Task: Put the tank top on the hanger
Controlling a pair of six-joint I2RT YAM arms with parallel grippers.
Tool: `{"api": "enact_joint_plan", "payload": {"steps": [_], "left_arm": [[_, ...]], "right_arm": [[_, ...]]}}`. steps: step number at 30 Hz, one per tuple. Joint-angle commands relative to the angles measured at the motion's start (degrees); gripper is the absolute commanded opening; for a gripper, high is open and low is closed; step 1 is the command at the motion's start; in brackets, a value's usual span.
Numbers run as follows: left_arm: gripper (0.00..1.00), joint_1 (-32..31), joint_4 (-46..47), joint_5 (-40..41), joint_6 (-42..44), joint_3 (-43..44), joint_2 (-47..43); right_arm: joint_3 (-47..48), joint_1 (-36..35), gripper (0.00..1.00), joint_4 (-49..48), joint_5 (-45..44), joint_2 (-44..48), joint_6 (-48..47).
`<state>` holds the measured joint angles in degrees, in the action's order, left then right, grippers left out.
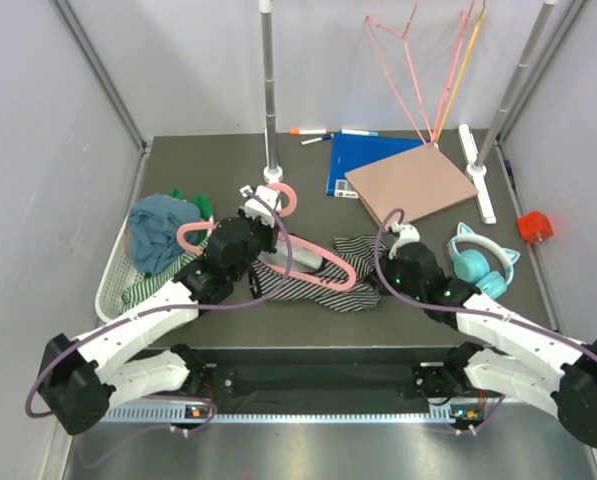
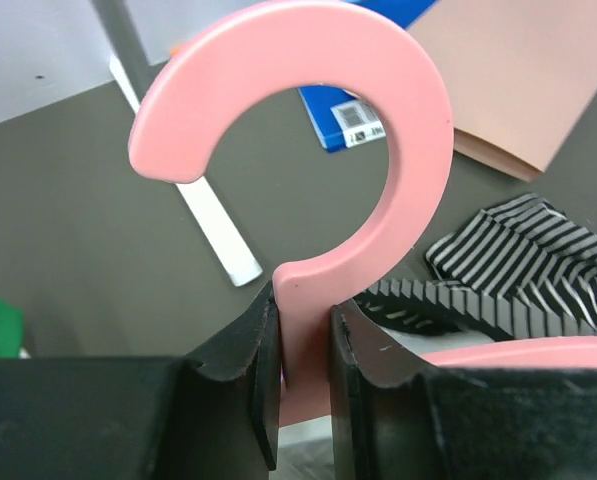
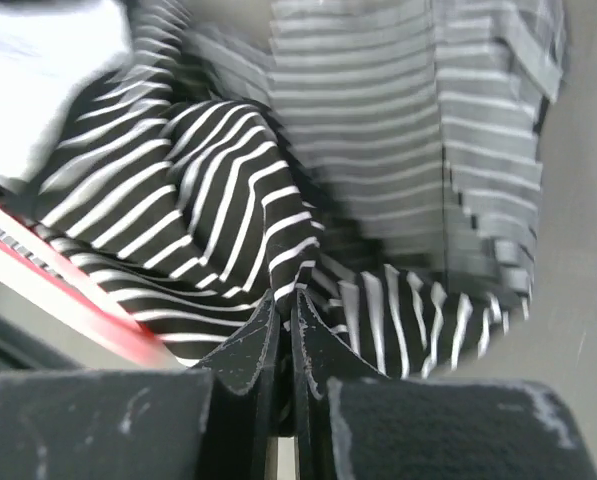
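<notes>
The thick pink hanger (image 1: pixel 318 268) lies tilted over the middle of the table, hook (image 1: pixel 282 196) toward the back. My left gripper (image 1: pixel 264 214) is shut on the hanger's neck just below the hook (image 2: pixel 418 130), its jaws (image 2: pixel 303 335) pressed against the pink plastic on both sides. The black-and-white striped tank top (image 1: pixel 330 290) lies bunched under and around the hanger's right arm. My right gripper (image 1: pixel 388 252) is at the top's right end, shut on a fold of the striped cloth (image 3: pixel 218 200), which rises from between the closed jaws (image 3: pixel 290 312). A pink strip of hanger (image 3: pixel 48 275) shows at left.
A white basket (image 1: pixel 106 290) at the left holds a teal-blue cloth (image 1: pixel 158 230) and a green-and-white garment (image 1: pixel 146 287). Teal headphones (image 1: pixel 483 262), a red block (image 1: pixel 535 227), a brown board (image 1: pixel 411 183) on a blue book (image 1: pixel 358 155), markers (image 1: pixel 318 132), rack poles (image 1: pixel 269 90) and thin hangers (image 1: pixel 408 60) stand behind.
</notes>
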<state>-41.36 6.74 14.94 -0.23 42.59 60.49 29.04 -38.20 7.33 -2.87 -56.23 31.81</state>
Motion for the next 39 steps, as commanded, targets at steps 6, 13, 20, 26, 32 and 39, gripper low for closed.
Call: {"api": "enact_joint_plan", "payload": {"steps": [6, 13, 20, 26, 32, 39], "left_arm": [[0.0, 0.0, 5.7, -0.1, -0.9, -0.7, -2.1], [0.0, 0.0, 2.8, -5.2, -0.4, 0.1, -1.4], [0.0, 0.0, 1.6, -11.0, -2.1, -5.0, -6.0], [0.0, -0.2, 0.4, -17.2, -2.2, -7.3, -9.2], [0.0, -0.4, 0.3, -17.0, -2.1, -7.8, -9.7], [0.0, -0.6, -0.6, -16.7, -2.0, -7.0, -7.9]], "right_arm": [[-2.3, -6.8, 0.24, 10.0, -3.9, 3.2, 7.3], [7.7, -6.8, 0.61, 10.3, -7.0, 2.9, 1.9], [18.1, -6.6, 0.72, 8.1, -10.5, -1.3, -4.4], [25.6, -6.5, 0.72, 2.0, -4.7, -14.6, -9.2], [31.5, -6.5, 0.72, -3.5, 0.1, -29.4, -11.2], [34.4, -6.2, 0.7, -5.9, 0.8, -39.4, -11.6]]}}
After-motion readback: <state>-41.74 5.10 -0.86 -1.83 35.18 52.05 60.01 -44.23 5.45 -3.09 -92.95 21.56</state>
